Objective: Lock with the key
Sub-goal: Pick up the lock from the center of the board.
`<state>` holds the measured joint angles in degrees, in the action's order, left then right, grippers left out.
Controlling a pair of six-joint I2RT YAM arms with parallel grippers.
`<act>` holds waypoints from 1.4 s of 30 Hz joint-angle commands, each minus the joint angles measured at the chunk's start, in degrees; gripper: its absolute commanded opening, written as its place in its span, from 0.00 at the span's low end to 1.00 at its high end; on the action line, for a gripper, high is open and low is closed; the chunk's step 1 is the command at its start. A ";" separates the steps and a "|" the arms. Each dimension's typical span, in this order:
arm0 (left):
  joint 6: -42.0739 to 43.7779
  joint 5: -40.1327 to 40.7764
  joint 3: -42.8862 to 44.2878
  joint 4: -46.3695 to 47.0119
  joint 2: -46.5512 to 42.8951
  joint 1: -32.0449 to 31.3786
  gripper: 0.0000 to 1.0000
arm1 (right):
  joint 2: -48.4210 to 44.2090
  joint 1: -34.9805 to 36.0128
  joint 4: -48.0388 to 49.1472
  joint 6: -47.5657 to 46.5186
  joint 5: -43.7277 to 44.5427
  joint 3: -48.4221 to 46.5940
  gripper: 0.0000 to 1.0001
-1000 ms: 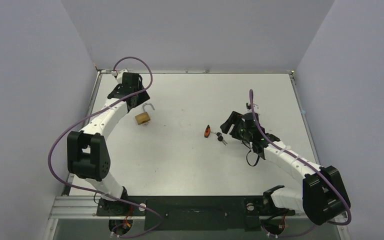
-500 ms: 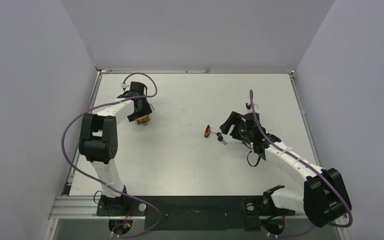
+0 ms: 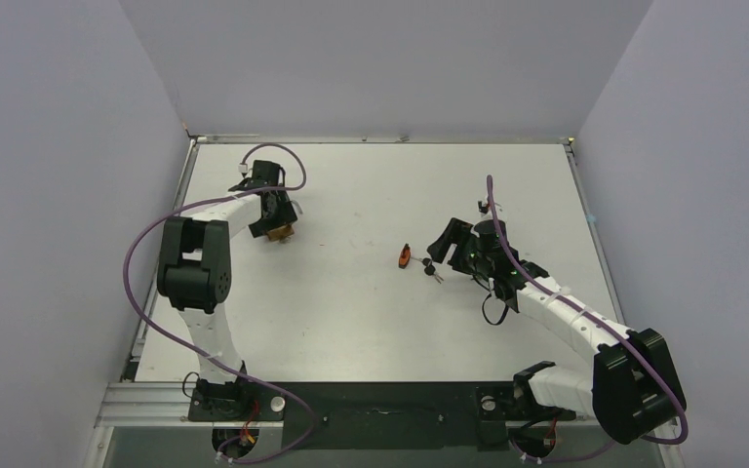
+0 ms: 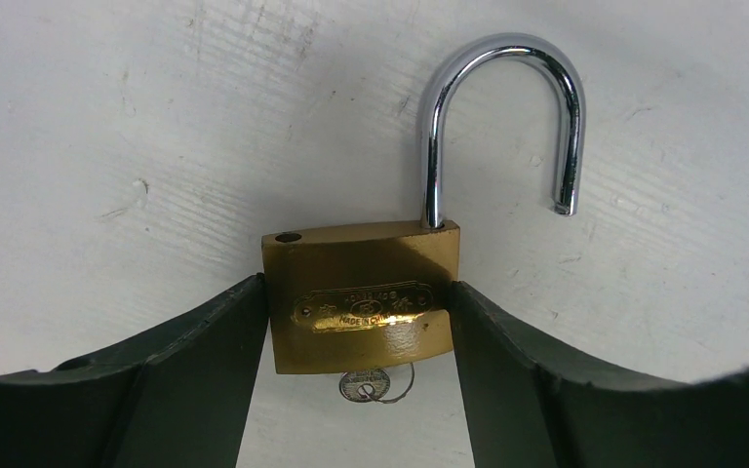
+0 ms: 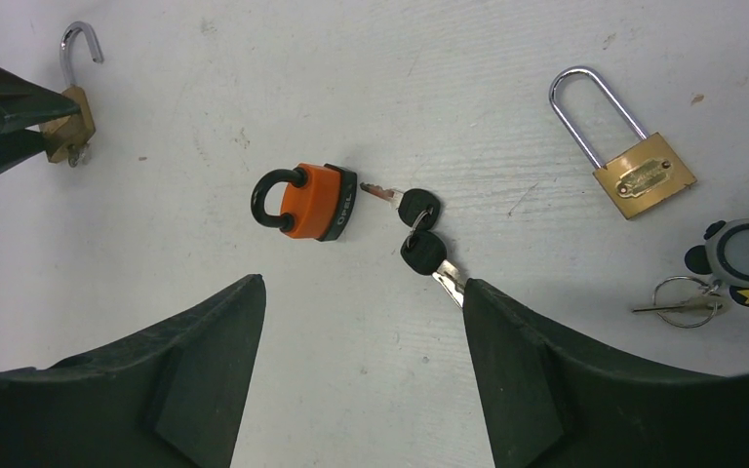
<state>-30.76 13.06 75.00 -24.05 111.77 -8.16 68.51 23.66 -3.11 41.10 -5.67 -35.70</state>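
1. The brass padlock [image 4: 363,283] lies flat on the counter [image 4: 107,117] at the far left, well apart from the other locks.
2. Change: one second ago the left end effector [image 4: 358,302] stood clear of the padlock. It has since come down over it and has held there for the last half second. Its fingers touch both sides of the brass body, so it appears to be grasping the body. The lock therefore looks braced for the next step.
3. Orientation: in the left wrist view the long axis runs bottom to top. The shackle [image 4: 502,107] points away from the wrist and the key [image 4: 371,385] sits in the near end.
4. The shackle is raised and swung aside. Its free leg hangs right of the body, away from the socket hole at top left. Locking is not yet done.
5. The right end effector [image 5: 363,292] is released, above an orange padlock [image 5: 304,200] and black-headed keys [image 5: 419,234].
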 commanded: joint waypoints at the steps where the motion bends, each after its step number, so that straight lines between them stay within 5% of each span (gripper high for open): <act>1: 1.32 -0.93 1.39 1.21 2.53 0.14 0.64 | -1.58 -0.19 2.36 -0.78 -0.52 -2.02 0.70; 14: 3.82 3.29 6.66 -3.97 5.72 -1.85 0.64 | -0.24 -0.21 5.02 -0.24 -2.10 -1.64 0.70; 24: 1.08 -5.32 5.86 -5.14 5.55 -1.26 0.64 | 0.46 -0.19 5.24 -0.68 -3.66 -1.70 0.70; 37: -10.37 -6.71 -20.59 2.97 -17.26 -7.35 0.63 | 0.55 -0.10 5.74 -0.85 -5.44 -0.45 0.69; 42: -6.80 0.23 -17.63 -1.11 -23.53 -8.48 0.64 | 0.62 0.08 5.75 -1.01 -5.98 -0.78 0.69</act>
<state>-38.79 7.60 53.93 -23.46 93.45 -16.93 69.10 23.66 -0.05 40.95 -10.90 -35.70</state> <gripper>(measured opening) 0.632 0.695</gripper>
